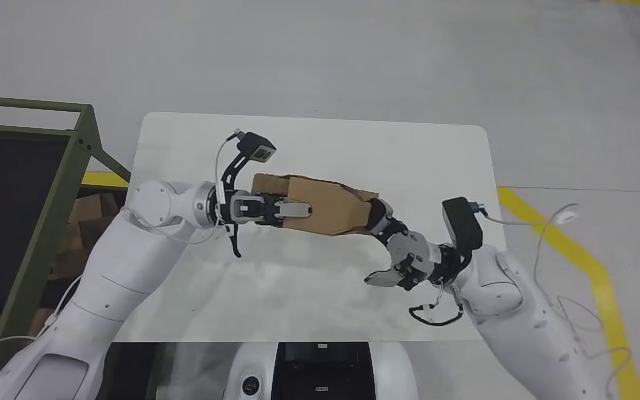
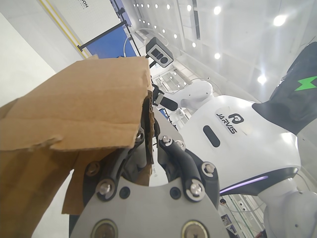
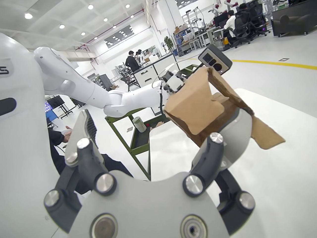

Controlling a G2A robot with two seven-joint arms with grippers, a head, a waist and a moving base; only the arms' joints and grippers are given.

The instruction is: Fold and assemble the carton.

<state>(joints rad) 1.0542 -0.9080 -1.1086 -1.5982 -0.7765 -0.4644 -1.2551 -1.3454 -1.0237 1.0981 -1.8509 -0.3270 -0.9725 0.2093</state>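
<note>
A brown cardboard carton [image 1: 325, 205] is held above the middle of the white table [image 1: 420, 150], partly folded, with loose flaps. My left gripper [image 1: 295, 209] is shut on one of its walls from the left side. The left wrist view shows the corrugated edge of the carton [image 2: 81, 102] clamped in the left gripper [image 2: 149, 147]. My right gripper [image 1: 380, 247] stands open at the carton's right end. In the right wrist view, one finger [image 3: 239, 125] of the right gripper [image 3: 163, 122] lies against the carton [image 3: 195, 102], the other finger [image 3: 84, 125] spread well clear.
A green metal frame cart [image 1: 60, 170] holding cardboard stands off the table's left side, also seen as the green frame [image 3: 138, 134]. A yellow floor line [image 1: 560, 240] runs past the right side. Bare tabletop lies in front of and behind the carton.
</note>
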